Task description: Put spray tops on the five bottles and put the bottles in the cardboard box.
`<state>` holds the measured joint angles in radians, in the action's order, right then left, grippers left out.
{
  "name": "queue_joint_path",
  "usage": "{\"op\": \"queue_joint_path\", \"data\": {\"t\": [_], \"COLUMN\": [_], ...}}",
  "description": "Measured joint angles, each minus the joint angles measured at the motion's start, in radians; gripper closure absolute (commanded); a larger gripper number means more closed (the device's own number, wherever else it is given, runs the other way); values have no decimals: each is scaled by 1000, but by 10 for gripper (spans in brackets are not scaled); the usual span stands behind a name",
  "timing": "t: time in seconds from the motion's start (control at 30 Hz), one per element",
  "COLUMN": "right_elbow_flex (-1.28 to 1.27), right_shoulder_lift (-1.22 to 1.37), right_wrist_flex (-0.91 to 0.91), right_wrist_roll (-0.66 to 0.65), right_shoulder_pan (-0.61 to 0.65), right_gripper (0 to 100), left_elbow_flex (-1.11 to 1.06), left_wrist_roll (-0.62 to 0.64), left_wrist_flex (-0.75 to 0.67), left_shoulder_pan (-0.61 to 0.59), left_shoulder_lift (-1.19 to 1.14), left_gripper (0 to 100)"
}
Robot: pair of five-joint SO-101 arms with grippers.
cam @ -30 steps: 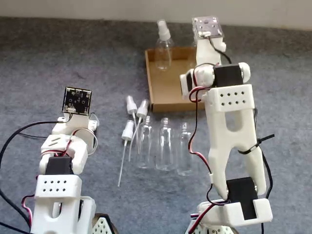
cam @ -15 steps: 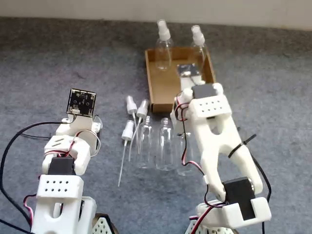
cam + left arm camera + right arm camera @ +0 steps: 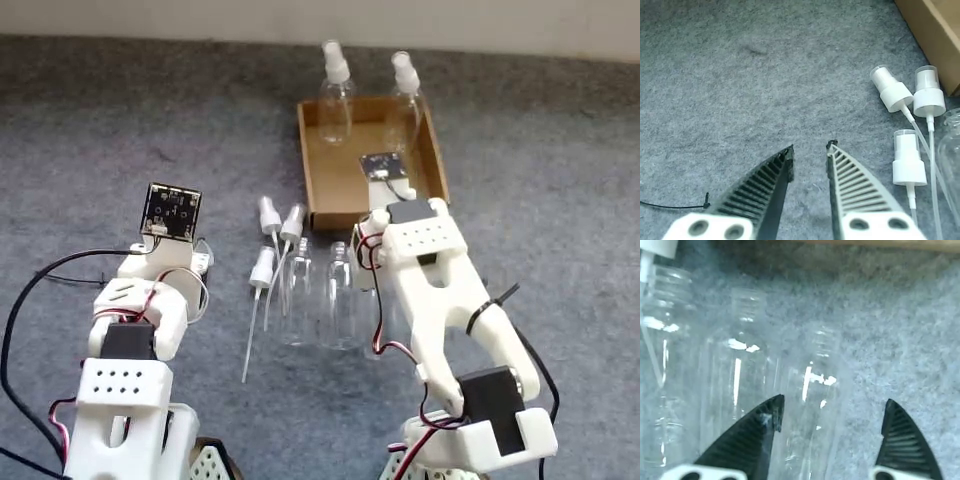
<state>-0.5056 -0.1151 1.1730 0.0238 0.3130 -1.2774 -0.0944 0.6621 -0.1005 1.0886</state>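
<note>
Two capped bottles (image 3: 337,95) (image 3: 404,96) stand at the far end of the cardboard box (image 3: 340,190). Three uncapped clear bottles lie side by side on the carpet in front of the box (image 3: 297,292) (image 3: 338,297). My right gripper (image 3: 832,410) hangs open just above them, its fingers astride the rightmost bottle (image 3: 815,385) without touching it. Three loose spray tops (image 3: 268,213) (image 3: 293,222) (image 3: 262,268) lie left of the bottles. My left gripper (image 3: 810,148) is open and empty over bare carpet, with the spray tops (image 3: 890,90) (image 3: 929,97) (image 3: 907,162) a short way off.
Grey carpet (image 3: 120,120) covers the table. The right arm (image 3: 430,270) stretches over the rightmost lying bottle and the box's near edge. The left arm (image 3: 150,290) stands at the near left, with open carpet beyond it.
The right arm has drawn back from the far end of the box, leaving a second capped bottle standing there, and now hangs low over the lying bottles. The left arm shifted slightly.
</note>
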Motion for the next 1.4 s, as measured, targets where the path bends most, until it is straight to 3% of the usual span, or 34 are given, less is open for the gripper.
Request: {"op": "queue_joint_path", "data": {"t": [0.3, 0.47, 0.57, 0.87, 1.0, 1.17, 1.4], "right_elbow_flex": [-100, -146, -150, -106, -29, 43, 54], "right_shoulder_lift": [0, 0, -2, 3, 92, 190, 199], "right_wrist_flex": [-87, -87, -87, -137, -164, -164, -164], "right_wrist_roll": [0, -34, -107, -502, -634, -738, -704], "right_shoulder_pan": [-2, -3, -68, -575, -736, -784, -795], "right_gripper": [747, 920, 998, 994, 994, 985, 826], "left_elbow_flex": [0, 0, 0, 0, 0, 0, 0], "left_wrist_roll": [0, 0, 0, 0, 0, 0, 0], "left_wrist_flex": [0, 0, 0, 0, 0, 0, 0], "left_shoulder_pan": [0, 0, 0, 0, 0, 0, 0], "left_shoulder_lift": [0, 0, 0, 0, 0, 0, 0], "left_gripper": [892, 892, 892, 892, 892, 892, 892]}}
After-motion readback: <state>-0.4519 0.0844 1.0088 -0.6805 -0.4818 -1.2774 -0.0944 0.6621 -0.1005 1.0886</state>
